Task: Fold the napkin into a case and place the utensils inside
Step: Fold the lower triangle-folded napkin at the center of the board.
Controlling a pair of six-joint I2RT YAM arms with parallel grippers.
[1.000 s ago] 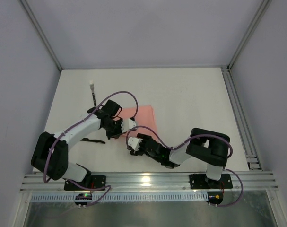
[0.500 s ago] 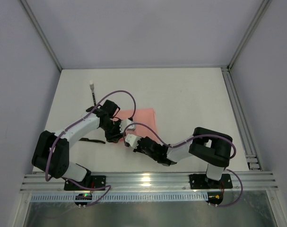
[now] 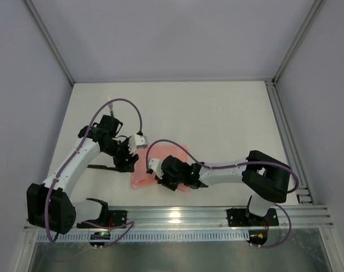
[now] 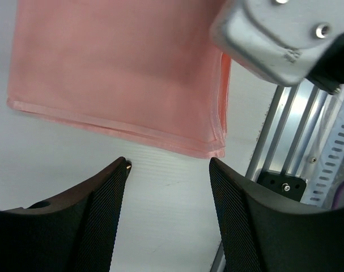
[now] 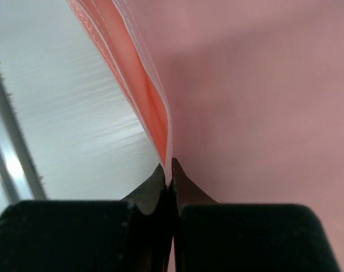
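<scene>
Now, from above, the napkin (image 3: 142, 179) lies folded and nearer 6 o'clock than before, dragged there by the right gripper (image 3: 160, 174). Left wrist: the left gripper (image 4: 169, 164) has let go, jaws apart and empty. Right wrist: shut jaws pinch the napkin's layered edge. Folding seems unfinished; one utensil (image 3: 99, 166) waits at 9 o'clock.

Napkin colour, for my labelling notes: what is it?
Plain salmon pink; the napkin shows best in the left wrist view.

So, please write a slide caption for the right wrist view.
Right gripper pinches the layered edge of the thin salmon-pink napkin over the white table.
</scene>
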